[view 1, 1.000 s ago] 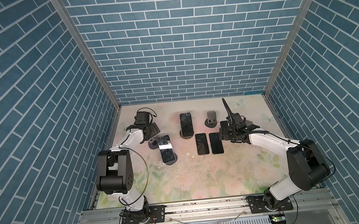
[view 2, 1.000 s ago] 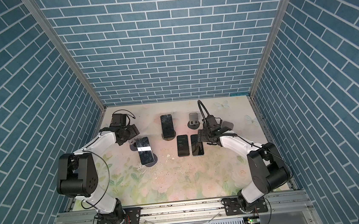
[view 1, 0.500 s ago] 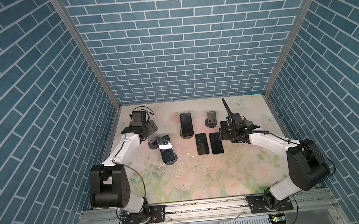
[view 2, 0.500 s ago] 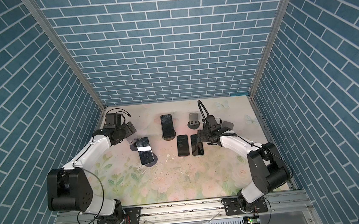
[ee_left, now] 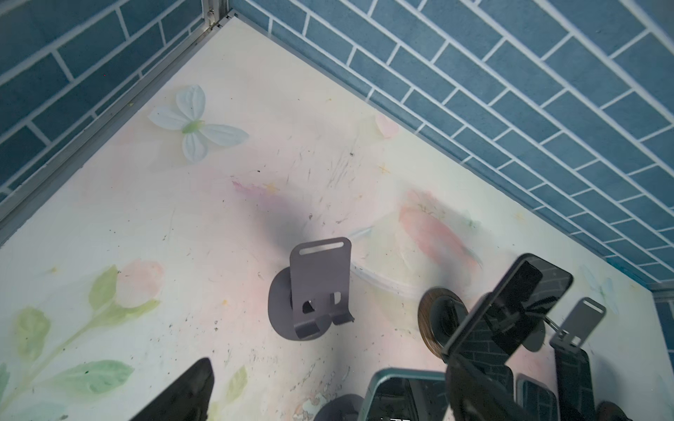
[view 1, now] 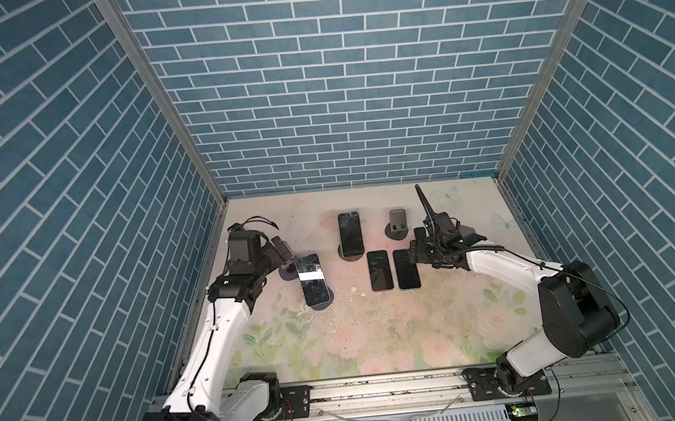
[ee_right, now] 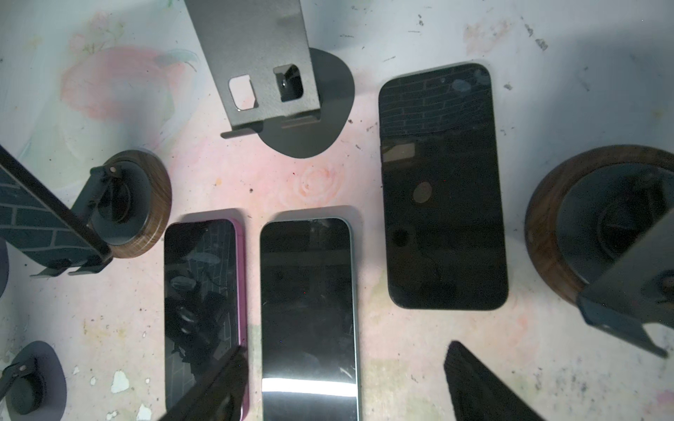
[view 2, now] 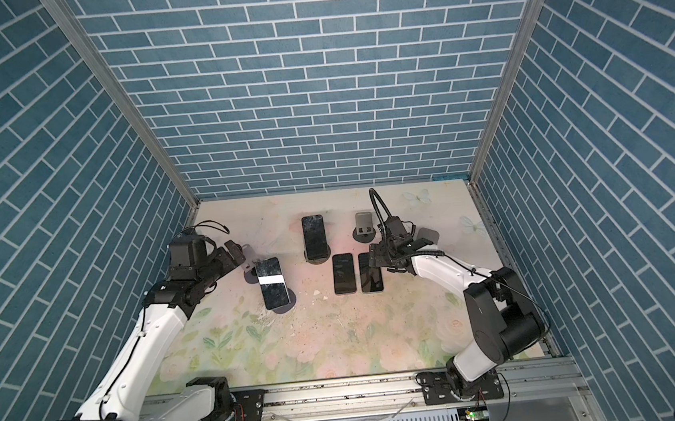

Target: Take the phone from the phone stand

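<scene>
A black phone [view 1: 350, 234] leans on a wood-based phone stand [ee_left: 439, 320] at the back middle, also seen in the left wrist view as phone [ee_left: 510, 310]. A second phone [view 1: 312, 279] with a bright reflection lies tilted at the left, a dark round base under its near end. My left gripper [view 1: 282, 251] [ee_left: 328, 361] is open beside an empty grey stand [ee_left: 315, 288], holding nothing. My right gripper [view 1: 416, 250] [ee_right: 346, 390] is open low over flat phones, its fingers [ee_right: 219, 386] apart around a teal-rimmed phone [ee_right: 308, 310].
A purple-rimmed phone [ee_right: 202, 310] and a black phone [ee_right: 441, 189] lie flat on the table. Another empty grey stand [view 1: 397, 223] stands at the back. A wood-based stand [ee_right: 583, 226] sits just right of my right gripper. The left wall is close behind my left arm.
My left gripper's jaws opened wider and its arm's elbow swung down toward the front rail, the gripper rising and drawing back from the grey stand. Phones and right arm have not moved.
</scene>
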Tool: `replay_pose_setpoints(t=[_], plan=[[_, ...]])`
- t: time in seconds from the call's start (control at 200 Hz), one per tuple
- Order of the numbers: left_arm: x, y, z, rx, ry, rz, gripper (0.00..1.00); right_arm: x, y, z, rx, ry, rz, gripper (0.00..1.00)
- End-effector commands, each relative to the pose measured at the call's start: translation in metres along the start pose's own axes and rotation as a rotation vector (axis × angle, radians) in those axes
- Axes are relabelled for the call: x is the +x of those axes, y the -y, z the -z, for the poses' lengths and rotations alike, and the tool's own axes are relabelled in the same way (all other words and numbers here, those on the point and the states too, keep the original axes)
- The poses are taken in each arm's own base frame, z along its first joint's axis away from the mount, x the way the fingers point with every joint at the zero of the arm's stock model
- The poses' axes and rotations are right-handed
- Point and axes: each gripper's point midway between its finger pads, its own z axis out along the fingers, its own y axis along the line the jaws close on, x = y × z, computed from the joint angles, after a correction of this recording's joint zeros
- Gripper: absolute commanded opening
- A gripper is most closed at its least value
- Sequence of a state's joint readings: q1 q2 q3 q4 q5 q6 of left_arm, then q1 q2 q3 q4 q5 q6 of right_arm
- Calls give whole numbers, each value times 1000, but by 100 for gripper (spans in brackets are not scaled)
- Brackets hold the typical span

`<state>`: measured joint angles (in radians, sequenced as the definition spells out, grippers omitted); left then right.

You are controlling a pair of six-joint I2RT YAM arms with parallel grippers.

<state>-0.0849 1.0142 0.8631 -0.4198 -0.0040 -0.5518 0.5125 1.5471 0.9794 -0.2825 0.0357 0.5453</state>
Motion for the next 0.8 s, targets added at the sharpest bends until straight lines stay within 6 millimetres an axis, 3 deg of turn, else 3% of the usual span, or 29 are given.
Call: replay_pose_setpoints(t=[0.0, 0.16, 0.37, 0.59, 0.79], plan=[[14, 3, 12, 51, -28, -21, 100, -11, -16, 1, -20, 5, -8, 86], [26, 14, 26, 150, -44, -26, 100, -16, -31, -2, -26, 0, 25, 86], [46, 24, 29, 245, -108, -45, 100, -23, -54, -4, -31, -3, 75, 86], [53, 33, 41, 331, -95, -62, 100, -27, -78, -14, -35, -29, 115, 86], [68, 30, 47, 364, -107, -59, 100, -37, -105, -17, -47, -9, 156, 86]])
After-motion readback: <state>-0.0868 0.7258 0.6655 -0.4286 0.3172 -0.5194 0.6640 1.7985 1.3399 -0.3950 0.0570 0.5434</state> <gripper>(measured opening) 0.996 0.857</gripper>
